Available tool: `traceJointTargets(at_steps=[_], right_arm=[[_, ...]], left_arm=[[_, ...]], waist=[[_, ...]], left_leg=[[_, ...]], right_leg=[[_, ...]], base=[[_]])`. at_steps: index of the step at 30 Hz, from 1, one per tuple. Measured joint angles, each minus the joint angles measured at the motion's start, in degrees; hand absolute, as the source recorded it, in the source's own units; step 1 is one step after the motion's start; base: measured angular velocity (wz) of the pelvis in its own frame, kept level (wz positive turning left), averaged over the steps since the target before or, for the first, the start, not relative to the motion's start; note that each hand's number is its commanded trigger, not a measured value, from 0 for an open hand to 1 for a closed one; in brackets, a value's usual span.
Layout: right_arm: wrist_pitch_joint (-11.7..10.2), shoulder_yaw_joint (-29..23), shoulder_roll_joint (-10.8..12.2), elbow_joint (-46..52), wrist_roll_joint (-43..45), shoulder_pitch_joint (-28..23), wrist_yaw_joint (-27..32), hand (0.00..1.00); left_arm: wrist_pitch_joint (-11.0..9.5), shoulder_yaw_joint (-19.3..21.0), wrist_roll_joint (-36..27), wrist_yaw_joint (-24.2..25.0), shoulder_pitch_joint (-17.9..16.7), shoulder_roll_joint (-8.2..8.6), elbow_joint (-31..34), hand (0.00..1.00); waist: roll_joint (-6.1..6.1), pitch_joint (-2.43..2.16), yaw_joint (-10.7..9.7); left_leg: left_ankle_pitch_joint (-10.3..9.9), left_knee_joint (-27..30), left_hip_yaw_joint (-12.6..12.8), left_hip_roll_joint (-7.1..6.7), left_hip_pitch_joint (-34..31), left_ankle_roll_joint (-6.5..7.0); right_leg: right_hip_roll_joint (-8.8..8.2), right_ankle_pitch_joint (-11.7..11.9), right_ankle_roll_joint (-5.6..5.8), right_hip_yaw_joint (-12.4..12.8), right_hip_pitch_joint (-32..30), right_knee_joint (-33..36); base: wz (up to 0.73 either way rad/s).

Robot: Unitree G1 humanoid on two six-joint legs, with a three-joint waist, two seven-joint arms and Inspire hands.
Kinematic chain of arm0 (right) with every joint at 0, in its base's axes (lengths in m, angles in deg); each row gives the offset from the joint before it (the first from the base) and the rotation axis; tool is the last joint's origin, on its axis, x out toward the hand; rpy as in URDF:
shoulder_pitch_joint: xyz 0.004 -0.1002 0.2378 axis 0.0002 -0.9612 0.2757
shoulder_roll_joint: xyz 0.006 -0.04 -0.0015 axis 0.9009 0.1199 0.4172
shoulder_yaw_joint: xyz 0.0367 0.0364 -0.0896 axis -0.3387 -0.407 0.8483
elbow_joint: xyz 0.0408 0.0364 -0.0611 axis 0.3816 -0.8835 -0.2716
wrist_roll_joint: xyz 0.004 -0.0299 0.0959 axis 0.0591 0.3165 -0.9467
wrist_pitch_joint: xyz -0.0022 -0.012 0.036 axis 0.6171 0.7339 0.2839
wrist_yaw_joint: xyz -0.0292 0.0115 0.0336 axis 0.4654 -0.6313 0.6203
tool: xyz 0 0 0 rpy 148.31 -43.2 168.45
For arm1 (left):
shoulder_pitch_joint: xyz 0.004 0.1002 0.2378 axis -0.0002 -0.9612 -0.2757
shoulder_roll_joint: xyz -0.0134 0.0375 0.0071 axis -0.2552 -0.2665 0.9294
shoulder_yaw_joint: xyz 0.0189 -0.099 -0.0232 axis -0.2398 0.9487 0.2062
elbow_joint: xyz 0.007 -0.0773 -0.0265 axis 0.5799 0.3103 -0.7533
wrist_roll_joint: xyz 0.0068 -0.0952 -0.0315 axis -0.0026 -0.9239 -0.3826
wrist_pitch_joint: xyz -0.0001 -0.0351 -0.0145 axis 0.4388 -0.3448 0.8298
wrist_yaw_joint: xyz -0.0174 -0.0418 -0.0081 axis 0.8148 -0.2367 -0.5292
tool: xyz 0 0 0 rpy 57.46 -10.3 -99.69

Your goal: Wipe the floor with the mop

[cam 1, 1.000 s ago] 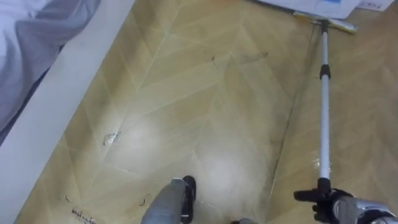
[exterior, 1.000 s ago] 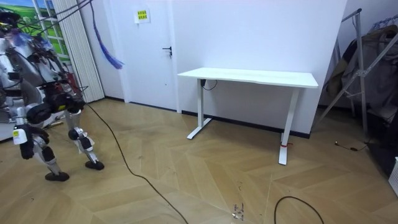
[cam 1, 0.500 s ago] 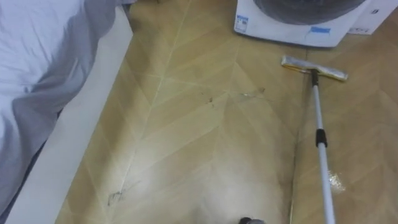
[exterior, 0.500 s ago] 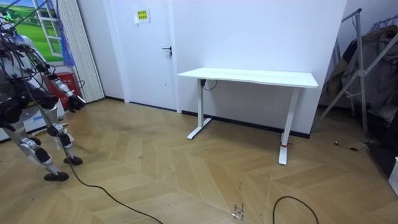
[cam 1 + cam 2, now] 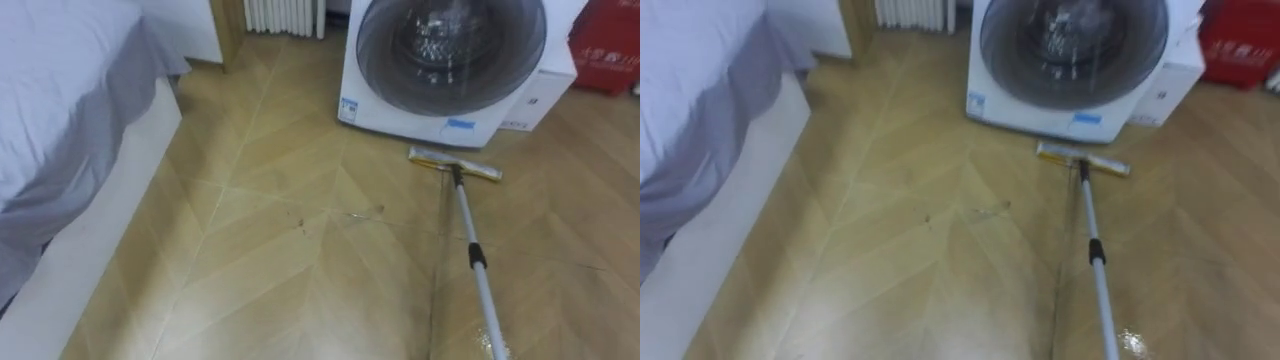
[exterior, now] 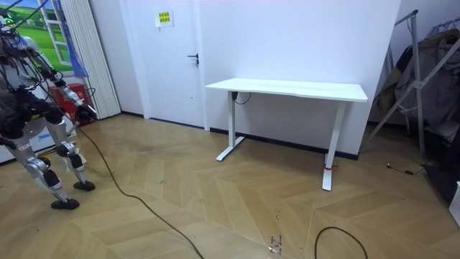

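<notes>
The mop lies on the wooden floor ahead of me. Its flat yellowish head [image 5: 455, 164] rests just in front of the white washing machine [image 5: 450, 60]. The silver pole [image 5: 477, 268] runs from the head toward me and leaves the picture at the bottom right; the right eye view has the same head [image 5: 1083, 158] and pole [image 5: 1095, 255]. A few dark specks [image 5: 300, 222] mark the boards in the middle. In the room view I stand upright at the far left beside the curtain [image 6: 90, 57], one arm held out toward the room view's right.
A bed [image 5: 70, 130] with grey-white covers fills the left side. A radiator [image 5: 282, 14] stands at the back, a red box [image 5: 605, 45] to the right of the washer. A shiny wet patch [image 5: 492, 345] lies by the pole. A white desk [image 6: 287, 90] stands against the far wall.
The eye view has swung upward: the washer came fully into sight, and my right hand on the pole and my foot slipped out below. In the room view I straightened from a forward bend.
</notes>
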Motion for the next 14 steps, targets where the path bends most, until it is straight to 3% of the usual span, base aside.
traceJointTargets(at_steps=[3,7,14], right_arm=[[0.4,-1.6,0.5,0.6,2.9,-0.8,-0.1,1.0],[1.1,-2.8,1.8,2.9,4.8,-2.6,0.2,1.0],[1.5,-4.0,2.2,3.8,6.5,-2.4,-0.3,1.0]], left_arm=[[0.3,0.9,0.0,0.0,-0.7,0.01,-0.1,0.0],[0.6,2.9,0.8,0.3,-2.5,0.2,0.1,0.0],[1.7,3.5,5.3,1.3,-2.6,0.13,1.3,0.0]], waist=[[0.08,0.06,-0.3],[0.32,-0.55,-0.4],[0.13,-0.35,-0.6]], left_leg=[[0.1,-1.1,0.1,0.3,3.0,-0.1],[0.1,-2.3,0.0,0.5,5.8,-0.11],[0.1,-2.8,0.4,0.51,7.0,-0.11]], right_leg=[[0.81,0.2,-0.07,0.2,3.4,-2.2],[1.1,0.5,-0.04,0.7,6.3,-3.8],[1.15,0.6,0.08,1.0,7.0,-3.5]], base=[[-0.05],[-0.04],[-0.02]])
